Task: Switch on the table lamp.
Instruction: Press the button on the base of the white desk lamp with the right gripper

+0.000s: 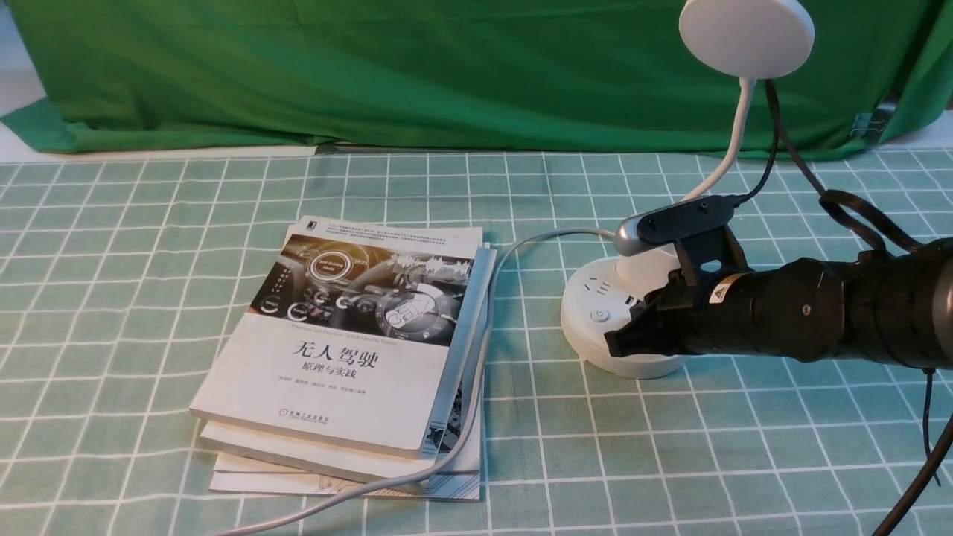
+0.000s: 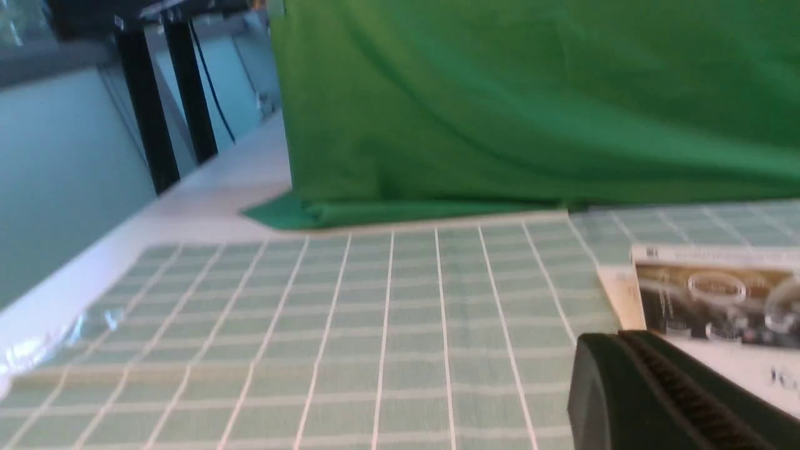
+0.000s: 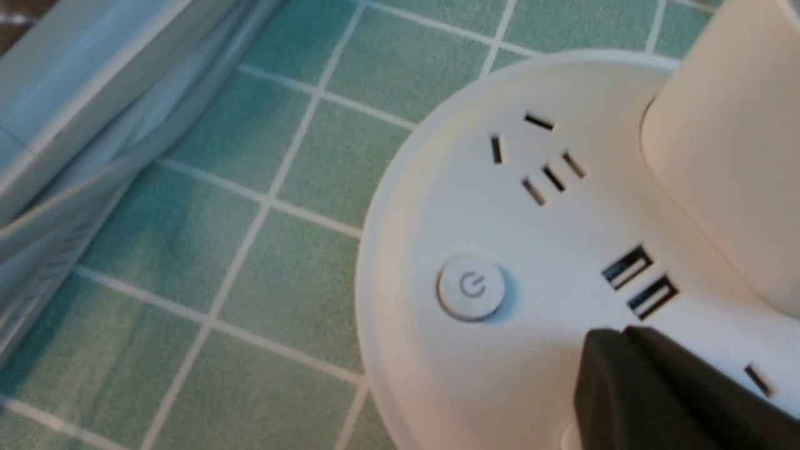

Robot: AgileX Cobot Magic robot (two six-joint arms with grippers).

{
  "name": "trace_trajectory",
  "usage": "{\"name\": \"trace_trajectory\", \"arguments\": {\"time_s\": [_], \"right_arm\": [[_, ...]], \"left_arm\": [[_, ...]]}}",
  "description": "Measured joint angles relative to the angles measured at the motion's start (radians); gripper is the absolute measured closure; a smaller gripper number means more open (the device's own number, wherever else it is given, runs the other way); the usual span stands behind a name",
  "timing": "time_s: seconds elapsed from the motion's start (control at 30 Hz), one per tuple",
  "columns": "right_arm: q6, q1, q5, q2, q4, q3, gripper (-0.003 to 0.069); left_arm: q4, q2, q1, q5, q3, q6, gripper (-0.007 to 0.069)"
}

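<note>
The white table lamp stands at the right of the table, with its disc head (image 1: pixel 746 36) high on a thin gooseneck (image 1: pixel 733 141) and its round base (image 1: pixel 588 339) on the cloth. On the base are sockets, a cup-shaped holder (image 3: pixel 731 156) and a round power button (image 3: pixel 472 287), also visible as the power button (image 1: pixel 600 316) from the front. My right gripper (image 1: pixel 616 344) is shut and empty, its tip (image 3: pixel 609 340) just over the base beside that button. The edge of a second button (image 3: pixel 565 434) peeks out under its fingers. My left gripper (image 2: pixel 603 340) is shut and empty.
A stack of books (image 1: pixel 350 357) lies left of the lamp, also visible as the books (image 2: pixel 719 306) beside the left gripper. The lamp's grey cable (image 1: pixel 476 387) runs across the books toward the front edge. A green cloth backdrop (image 1: pixel 409 67) hangs behind the checked tablecloth.
</note>
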Motion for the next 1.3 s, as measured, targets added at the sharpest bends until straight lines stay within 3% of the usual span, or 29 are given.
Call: {"name": "trace_trajectory", "arguments": {"time_s": [0.17,0.53,0.73,1.3], "right_arm": [[0.000,0.000,0.013,0.010,0.001,-0.007,0.0631],[0.000,0.000,0.026,-0.004,0.004,-0.008,0.0630],[0.000,-0.013,0.113,-0.059,0.005,0.005,0.0629],[-0.002,-0.021,0.160,-0.072,0.005,0.008,0.0629]], "left_arm": [[-0.002,0.000,0.000,0.117,0.000,0.000,0.0603],[-0.019,0.000,0.016,0.119,0.000,0.001,0.0603],[-0.025,0.000,0.036,0.118,0.000,0.001,0.0603],[-0.030,0.000,0.000,0.117,0.000,0.001,0.0603]]}}
